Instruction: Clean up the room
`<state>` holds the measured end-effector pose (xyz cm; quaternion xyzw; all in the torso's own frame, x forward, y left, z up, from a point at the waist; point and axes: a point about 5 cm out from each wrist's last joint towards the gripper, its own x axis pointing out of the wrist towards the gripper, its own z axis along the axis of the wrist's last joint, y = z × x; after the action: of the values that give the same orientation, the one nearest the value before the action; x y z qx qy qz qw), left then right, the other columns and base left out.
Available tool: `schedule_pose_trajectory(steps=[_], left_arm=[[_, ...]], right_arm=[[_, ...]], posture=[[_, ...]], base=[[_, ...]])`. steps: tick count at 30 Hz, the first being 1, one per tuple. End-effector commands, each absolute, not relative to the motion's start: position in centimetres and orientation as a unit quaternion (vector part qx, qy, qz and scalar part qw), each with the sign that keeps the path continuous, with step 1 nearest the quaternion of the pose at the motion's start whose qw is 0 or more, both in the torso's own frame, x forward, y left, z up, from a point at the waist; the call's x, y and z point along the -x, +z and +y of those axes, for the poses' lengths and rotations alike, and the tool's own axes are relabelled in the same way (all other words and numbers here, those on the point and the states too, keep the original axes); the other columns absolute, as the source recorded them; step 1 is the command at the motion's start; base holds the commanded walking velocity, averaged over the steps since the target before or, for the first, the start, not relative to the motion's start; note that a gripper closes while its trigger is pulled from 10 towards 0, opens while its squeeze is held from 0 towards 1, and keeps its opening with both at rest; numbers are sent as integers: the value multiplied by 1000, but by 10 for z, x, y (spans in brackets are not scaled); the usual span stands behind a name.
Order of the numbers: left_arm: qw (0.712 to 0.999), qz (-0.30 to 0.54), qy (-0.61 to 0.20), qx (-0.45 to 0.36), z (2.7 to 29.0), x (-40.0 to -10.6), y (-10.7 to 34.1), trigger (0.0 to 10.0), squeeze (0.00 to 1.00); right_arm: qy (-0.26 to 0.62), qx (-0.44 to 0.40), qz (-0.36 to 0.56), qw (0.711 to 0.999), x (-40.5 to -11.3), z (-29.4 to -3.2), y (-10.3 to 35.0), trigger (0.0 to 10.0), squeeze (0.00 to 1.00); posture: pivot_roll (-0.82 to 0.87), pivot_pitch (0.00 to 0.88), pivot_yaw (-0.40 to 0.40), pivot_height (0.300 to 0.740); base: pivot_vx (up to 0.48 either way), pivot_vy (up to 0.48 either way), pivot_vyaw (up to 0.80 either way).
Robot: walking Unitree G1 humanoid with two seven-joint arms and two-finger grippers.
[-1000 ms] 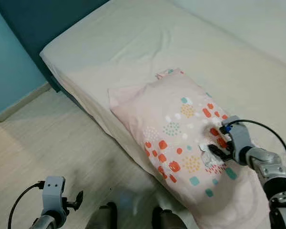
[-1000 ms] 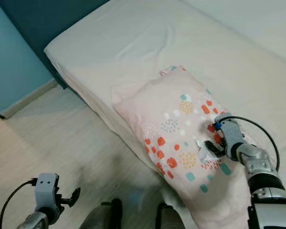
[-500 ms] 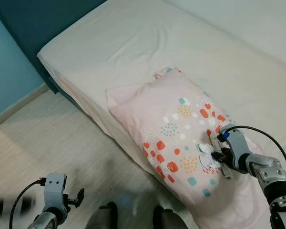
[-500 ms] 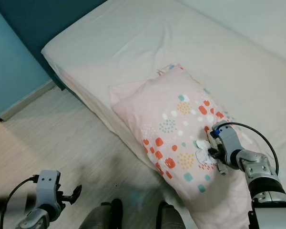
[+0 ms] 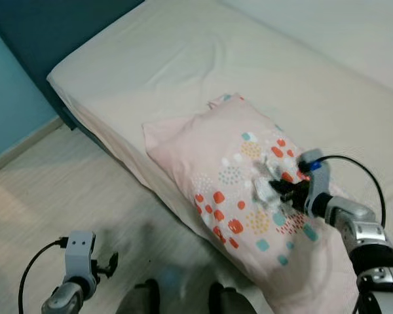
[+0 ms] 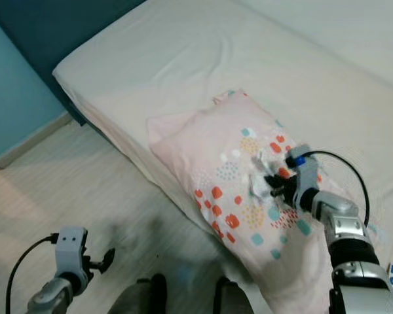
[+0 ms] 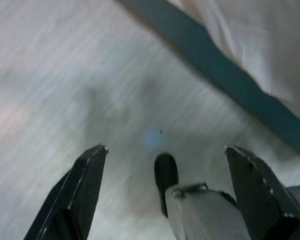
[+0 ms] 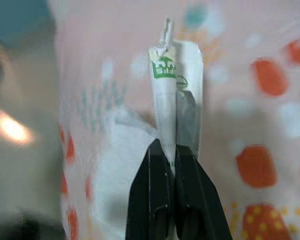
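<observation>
Small white paper wrapper (image 8: 174, 95) with green print, folded flat and pinched between the two black fingers (image 8: 155, 200) of the right gripper (image 5: 283, 190), fingers pressed together on its lower edge. Seen from the head, held just above the middle of a pale pink pillow (image 5: 216, 163) dotted with orange, teal and white patches, a crumpled white bit (image 5: 264, 188) showing at the fingertips. Hard to tell whether touching the pillowcase or lifted clear of it. Pillow lying near the edge of a bed (image 5: 150, 59) covered with a cream sheet, one corner pointing toward the middle of the mattress, the lower end reaching toward the robot. Right arm (image 5: 354, 226) silver, stretched over the lower part of the pillow, a black cable (image 5: 367, 176) looping above the wrist. At the bed's head end, a dark teal headboard (image 5: 46, 26); lighter blue wall (image 5: 10, 98) to the left, meeting a pale wood-grain floor (image 5: 65, 190). Left gripper (image 7: 165, 170) hanging low beside the bed over that floor, fingers spread wide apart, nothing between them; dark teal bed base (image 7: 215, 75) and a hanging edge of sheet (image 7: 260, 40) visible from its wrist, blurred. Two dark feet (image 5: 183, 297) at the bottom edge.
</observation>
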<state>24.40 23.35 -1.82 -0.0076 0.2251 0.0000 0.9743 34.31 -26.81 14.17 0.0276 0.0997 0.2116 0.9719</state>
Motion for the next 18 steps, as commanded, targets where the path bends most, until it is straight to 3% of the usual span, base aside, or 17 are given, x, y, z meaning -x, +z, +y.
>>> schedule_pose_trajectory(steps=[1,4,8,10,12,13,14,16,18], left_arm=[[967,255,2,13,231,-233,-30,10000,0],[966,259,9,22,223,-243,-28,10000,0],[965,260,14,25,221,-247,-27,10000,0],[964,262,20,30,220,-249,-27,10000,0],[962,269,35,39,219,-252,-27,10000,0],[962,269,35,39,219,-252,-27,10000,0],[956,285,57,36,221,-251,-30,10000,0],[956,285,57,36,221,-251,-30,10000,0],[945,314,84,22,223,-248,-34,10000,0]], right_arm=[[197,-54,100,974,-339,-274,137,0,0],[104,-139,54,983,-335,-290,138,0,0],[65,-142,63,986,-330,-288,127,0,0],[84,-172,51,980,-328,-275,122,0,0],[134,-229,21,964,-322,-247,119,0,0],[134,-229,21,964,-322,-247,119,0,0],[170,-241,24,955,-319,-223,110,0,0],[170,-241,24,955,-319,-223,110,0,0],[214,-243,46,945,-314,-191,95,0,0]], posture=[[-31,233,-45,730],[-45,174,-46,730],[-50,146,-46,730],[-57,107,-48,730],[-59,87,-49,740],[-59,87,-49,740],[-56,56,-49,740],[-56,56,-49,740],[-53,37,-47,740]], base=[[0,0,0],[0,0,0],[0,0,0],[0,0,0],[0,0,0],[0,0,0],[0,0,0],[0,0,0],[0,0,0]])
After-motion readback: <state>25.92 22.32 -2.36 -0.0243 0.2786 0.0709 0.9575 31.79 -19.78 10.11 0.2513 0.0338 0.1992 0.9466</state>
